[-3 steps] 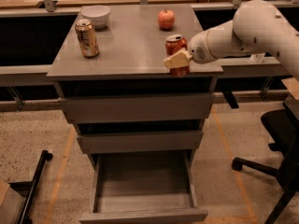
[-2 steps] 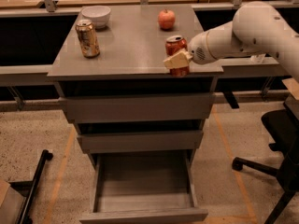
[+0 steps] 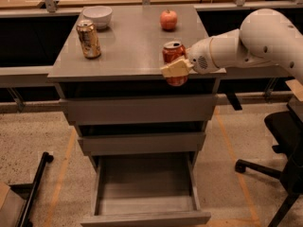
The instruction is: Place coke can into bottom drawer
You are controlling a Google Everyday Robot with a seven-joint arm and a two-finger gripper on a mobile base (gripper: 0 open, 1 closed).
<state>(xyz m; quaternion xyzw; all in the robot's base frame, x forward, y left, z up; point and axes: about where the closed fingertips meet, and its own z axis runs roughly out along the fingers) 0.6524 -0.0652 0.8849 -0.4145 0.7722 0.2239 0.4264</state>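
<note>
**A:** Camera view, then: how does the arm sit?

**B:** The thick white robot arm [image 3: 265,37] reaches in from the right, roughly level, with its wrist over the desk's right front corner. The two-finger gripper [image 3: 174,66] points left, at the front edge of the flat grey desk top [image 3: 132,51].

**A:** And what is the gripper doing?

**B:** It is clamped on the small red coke can [image 3: 172,53] with the silver top. One beige finger [image 3: 173,70] lies across the can's front, and the other is hidden behind it. The can is upright. Its base shows below the line of the front edge, so it hangs just past that edge near the right front corner and does not stand on the top.

**A:** What about containers?

**B:** The bottom drawer [image 3: 142,218], the deep grey box lowest in the cabinet, is pulled well out toward the camera, below the desk's front edge. Only its plain grey floor shows inside. The two shallower grey drawers [image 3: 139,109] above it look pushed in.

**A:** What is on the top?

**B:** A round white bowl [image 3: 97,16] sits at the back left corner, and I cannot tell what it holds. A gold-brown can [image 3: 88,39] stands upright just in front of it, near the left edge. A red apple [image 3: 168,19] rests near the back edge, right of the middle and apart from the coke can.
</note>
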